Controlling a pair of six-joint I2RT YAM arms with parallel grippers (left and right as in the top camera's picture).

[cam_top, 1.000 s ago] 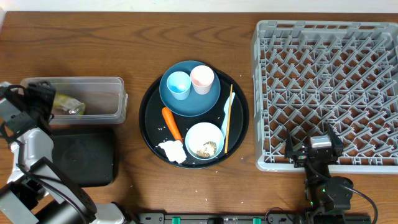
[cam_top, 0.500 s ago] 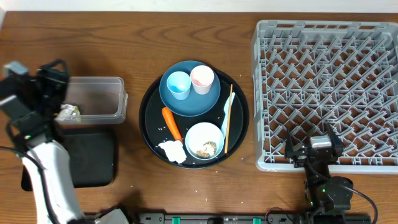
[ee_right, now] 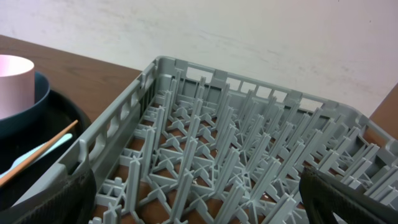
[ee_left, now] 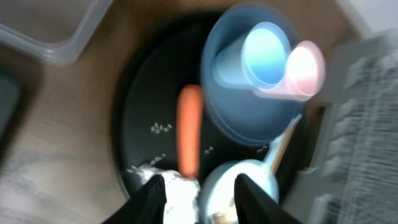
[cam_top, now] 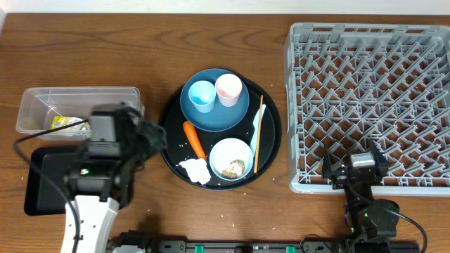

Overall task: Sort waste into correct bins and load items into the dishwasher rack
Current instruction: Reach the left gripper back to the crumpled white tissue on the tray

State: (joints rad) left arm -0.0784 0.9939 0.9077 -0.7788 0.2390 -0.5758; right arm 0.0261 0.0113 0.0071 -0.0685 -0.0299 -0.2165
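My left gripper (cam_top: 156,133) is open and empty at the left rim of the round tray; in the blurred left wrist view its fingers (ee_left: 200,199) straddle the white tissue (ee_left: 179,194), just short of the orange carrot (ee_left: 189,130). The carrot (cam_top: 193,139), the tissue (cam_top: 195,170) and the white bowl (cam_top: 230,158) with food scraps (cam_top: 235,167) lie on the round tray. The light-blue cup (cam_top: 202,95) and pink cup (cam_top: 228,89) stand on the blue plate (cam_top: 214,116). The spoon (cam_top: 254,126) and chopstick (cam_top: 258,140) lie at its right. The yellow-green wrapper (cam_top: 69,123) lies in the clear tub (cam_top: 42,98). My right gripper (cam_top: 355,167) is open (ee_right: 199,205) over the grey rack (cam_top: 369,105).
The shallow black tray (cam_top: 46,190) sits in front of the clear tub, partly under my left arm. The large round black tray (cam_top: 271,151) holds the dishes between the bins and the rack. The rack (ee_right: 205,137) fills the right wrist view.
My left arm swung from over the clear tub to the right, to the round tray's left rim. The wrapper stays in the tub. The right arm has not moved.
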